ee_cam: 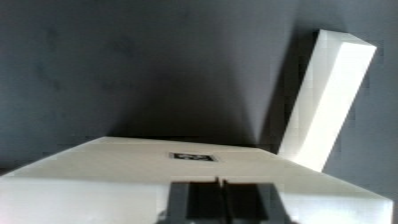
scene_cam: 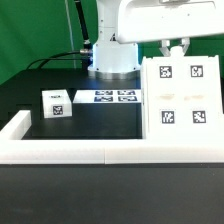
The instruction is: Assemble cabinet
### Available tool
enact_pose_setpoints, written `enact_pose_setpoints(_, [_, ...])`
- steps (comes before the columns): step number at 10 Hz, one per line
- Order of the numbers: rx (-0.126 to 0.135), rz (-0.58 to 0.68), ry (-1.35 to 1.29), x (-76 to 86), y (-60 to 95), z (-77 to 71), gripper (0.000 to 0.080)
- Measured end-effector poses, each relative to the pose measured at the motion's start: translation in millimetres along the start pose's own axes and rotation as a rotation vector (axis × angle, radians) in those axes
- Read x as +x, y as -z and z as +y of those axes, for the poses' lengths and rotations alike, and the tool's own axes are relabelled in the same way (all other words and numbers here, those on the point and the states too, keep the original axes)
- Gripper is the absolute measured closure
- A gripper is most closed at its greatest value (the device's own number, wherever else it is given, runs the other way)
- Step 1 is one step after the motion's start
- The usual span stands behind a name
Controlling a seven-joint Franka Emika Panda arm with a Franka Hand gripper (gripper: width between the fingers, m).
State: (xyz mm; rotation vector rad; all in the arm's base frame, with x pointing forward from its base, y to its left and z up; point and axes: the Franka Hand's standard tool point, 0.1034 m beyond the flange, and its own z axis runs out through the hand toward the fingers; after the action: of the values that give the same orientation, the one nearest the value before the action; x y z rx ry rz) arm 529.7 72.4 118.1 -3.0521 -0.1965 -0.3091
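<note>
The cabinet's large white box part [scene_cam: 185, 100] stands upright at the exterior view's right, showing a face with four tags. My gripper [scene_cam: 175, 48] is right at its top edge. In the wrist view the box's white top surface [ee_cam: 125, 165] with one tag fills the foreground around my gripper [ee_cam: 217, 198]. The dark fingers [ee_cam: 192, 200] meet with only a hairline seam, and nothing shows between them. A small white tagged cube part [scene_cam: 55, 103] sits on the black table at the exterior view's left.
A long low white border rail [scene_cam: 100, 150] runs along the front and turns back at the left; it also shows in the wrist view [ee_cam: 320, 95]. The marker board [scene_cam: 110, 97] lies flat beside the cube. The robot base [scene_cam: 112, 55] stands at the back.
</note>
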Motion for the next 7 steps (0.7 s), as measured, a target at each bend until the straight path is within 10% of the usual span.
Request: enact_pose_setpoints(7, [0.017, -0.037, -0.001, 22.1, 12.6, -3.3, 0.0798])
